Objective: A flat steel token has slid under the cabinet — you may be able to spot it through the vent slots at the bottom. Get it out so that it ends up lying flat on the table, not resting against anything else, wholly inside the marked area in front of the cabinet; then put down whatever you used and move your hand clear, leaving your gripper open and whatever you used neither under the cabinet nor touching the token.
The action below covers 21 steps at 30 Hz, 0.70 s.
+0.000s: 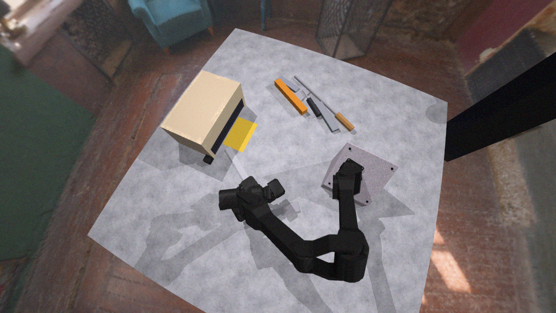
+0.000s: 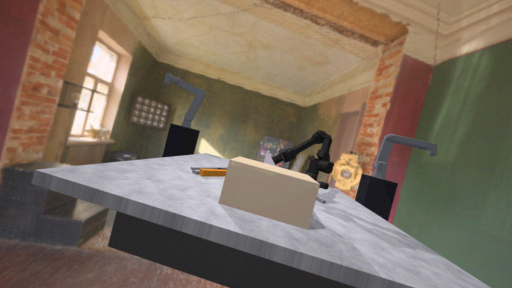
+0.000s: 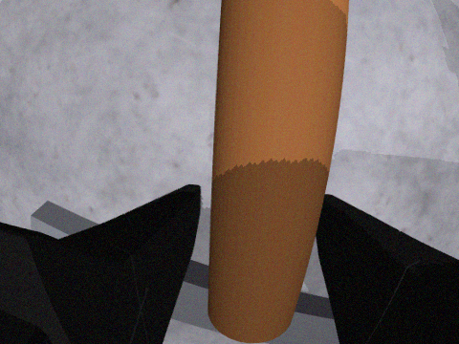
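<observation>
My gripper (image 1: pixel 248 183) (image 2: pixel 278 157) (image 3: pixel 259 203) is over the table a little in front of the beige cabinet (image 1: pixel 202 111) (image 2: pixel 268 189). Its fingers are parted, with a thin gap on each side of the orange wooden handle (image 3: pixel 277 134) that lies between them. The tool's pale flat blade (image 1: pixel 237 165) (image 2: pixel 268 157) points toward the cabinet's dark vent slots (image 1: pixel 227 126) and ends short of the yellow marked area (image 1: pixel 241 134). The blade is outside the cabinet. The steel token is not visible in any view.
Spare tools lie at the back of the table: an orange bar (image 1: pixel 290 96), a black-handled tool (image 1: pixel 314 107), a grey strip (image 1: pixel 329 120) and a rod with a wooden handle (image 1: pixel 344 121). The arm's grey base plate (image 1: pixel 375 171) is at the right.
</observation>
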Each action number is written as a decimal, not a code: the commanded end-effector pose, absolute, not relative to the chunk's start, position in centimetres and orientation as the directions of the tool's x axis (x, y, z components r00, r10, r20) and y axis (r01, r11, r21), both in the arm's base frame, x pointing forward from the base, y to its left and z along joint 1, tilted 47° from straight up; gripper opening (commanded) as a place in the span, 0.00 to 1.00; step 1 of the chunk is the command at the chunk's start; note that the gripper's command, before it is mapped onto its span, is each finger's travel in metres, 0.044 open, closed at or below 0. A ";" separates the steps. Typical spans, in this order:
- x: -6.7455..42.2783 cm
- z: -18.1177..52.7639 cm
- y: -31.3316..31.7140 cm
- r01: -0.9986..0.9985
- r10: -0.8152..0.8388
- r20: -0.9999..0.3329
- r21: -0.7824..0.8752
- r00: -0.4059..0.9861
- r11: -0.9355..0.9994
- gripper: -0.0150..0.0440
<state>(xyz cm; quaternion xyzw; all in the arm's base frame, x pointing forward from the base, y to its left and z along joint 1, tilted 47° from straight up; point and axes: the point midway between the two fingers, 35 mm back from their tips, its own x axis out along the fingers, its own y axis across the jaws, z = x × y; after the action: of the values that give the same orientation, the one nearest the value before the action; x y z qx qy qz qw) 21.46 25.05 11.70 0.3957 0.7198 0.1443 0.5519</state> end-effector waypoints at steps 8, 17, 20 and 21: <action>21.6 11.7 25.1 0.407 0.734 -0.675 0.652 -0.074 0.640 0.71; 21.2 11.5 25.3 0.411 0.734 -0.675 0.650 -0.074 0.639 0.71; 21.6 11.7 25.3 0.406 0.735 -0.674 0.654 -0.070 0.638 0.62; 21.6 11.7 25.3 0.406 0.735 -0.674 0.654 -0.070 0.638 0.58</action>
<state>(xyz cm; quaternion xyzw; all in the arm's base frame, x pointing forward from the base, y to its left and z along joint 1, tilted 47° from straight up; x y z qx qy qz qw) 21.54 25.28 11.73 0.3985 0.7162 0.1487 0.5532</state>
